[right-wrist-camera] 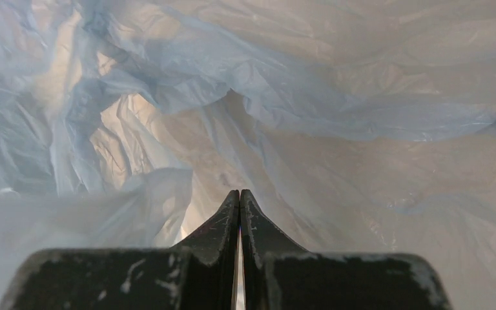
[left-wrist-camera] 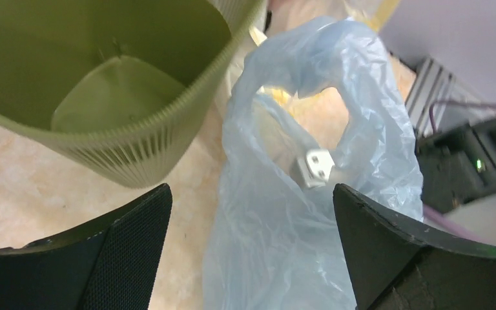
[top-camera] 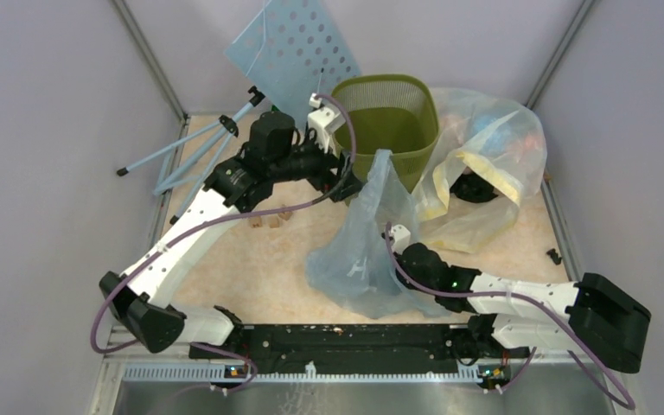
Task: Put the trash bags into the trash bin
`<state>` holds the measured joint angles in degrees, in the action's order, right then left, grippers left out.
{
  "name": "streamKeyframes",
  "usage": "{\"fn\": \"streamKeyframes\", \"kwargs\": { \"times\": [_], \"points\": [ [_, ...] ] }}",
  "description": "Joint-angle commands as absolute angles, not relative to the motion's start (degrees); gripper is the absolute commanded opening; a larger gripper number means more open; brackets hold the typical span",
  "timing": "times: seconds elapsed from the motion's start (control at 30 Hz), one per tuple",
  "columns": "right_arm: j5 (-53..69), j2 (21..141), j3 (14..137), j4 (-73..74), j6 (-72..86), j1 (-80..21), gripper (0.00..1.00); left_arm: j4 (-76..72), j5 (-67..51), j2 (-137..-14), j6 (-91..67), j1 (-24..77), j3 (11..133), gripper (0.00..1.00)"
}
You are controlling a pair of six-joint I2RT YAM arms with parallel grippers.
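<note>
The trash bag (top-camera: pixel 359 251) stands crumpled at the middle of the table (top-camera: pixel 259 268), outside the trash bin (top-camera: pixel 389 117); its pale blue film rises to a peak that touches the bin's near wall, at about 6 o'clock from the rim. The bin sits at 12 o'clock on the table, upright, with its mouth open and its floor bare in the left wrist view.

The left gripper (left-wrist-camera: pixel 250 188) hovers by the bin's lower left corner, at about 7 o'clock from it; its fingers (left-wrist-camera: pixel 129 245) are spread wide, with the bag's upper folds showing between them but not pinched.

The right gripper (right-wrist-camera: pixel 239 194) is buried in the bag, with plastic on every side; its fingers (right-wrist-camera: pixel 223 219) are pressed together, and I cannot tell whether a fold of film is caught between them.

A bigger clear-yellowish bag (top-camera: pixel 484 164) with colourful contents slumps at 2 o'clock, touching the bin's right wall and crowding that side; a light-blue perforated panel (top-camera: pixel 298 47) leans behind the bin at 11 o'clock; a folded pale blue stand (top-camera: pixel 194 156) lies at 10 o'clock beside the left arm; small tan blocks (top-camera: pixel 272 216) sit near the left forearm, just left of the trash bag.
</note>
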<state>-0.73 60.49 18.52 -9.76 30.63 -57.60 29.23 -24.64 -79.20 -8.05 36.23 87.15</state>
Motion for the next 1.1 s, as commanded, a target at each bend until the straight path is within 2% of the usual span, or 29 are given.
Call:
{"fn": "streamKeyframes", "kwargs": {
  "times": [0.0, 0.17, 0.3, 0.33, 0.57, 0.73, 0.87, 1.07],
  "points": [
    [-0.89, 62.53, 22.29, -13.44, 29.64, -57.18, 0.00, 30.39, -28.04, -71.51, 1.26, 36.56, 82.20, 0.99],
    [-1.02, 61.96, 23.33, -11.89, 27.78, -56.53, 0.00, 41.94, -12.81, -71.20, 2.80, 36.50, 86.21, 0.99],
    [1.09, 61.11, 22.61, -13.06, 27.24, -56.35, 0.00, 44.38, -10.09, -68.60, -3.15, 36.35, 81.64, 0.98],
    [1.39, 61.02, 22.48, -13.09, 27.29, -56.34, 0.00, 44.74, -9.28, -67.63, -6.33, 35.92, 80.06, 0.96],
    [1.65, 60.31, 22.20, -12.14, 26.61, -56.04, 0.00, 36.41, -13.93, -54.44, -25.36, 30.72, 60.35, 0.58],
    [4.02, 60.35, 21.95, -13.60, 25.80, -55.87, 0.00, 27.69, -16.17, -44.39, -39.89, 30.11, 44.78, 0.40],
    [8.85, 61.22, 22.22, -16.88, 24.75, -55.90, 0.00, 21.52, -18.90, -40.34, -44.56, 30.22, 36.14, 0.38],
    [13.37, 61.56, 22.25, -21.37, 24.84, -55.90, 0.00, 23.36, -12.81, -37.06, -47.33, 30.13, 32.04, 0.50]
  ]
}}
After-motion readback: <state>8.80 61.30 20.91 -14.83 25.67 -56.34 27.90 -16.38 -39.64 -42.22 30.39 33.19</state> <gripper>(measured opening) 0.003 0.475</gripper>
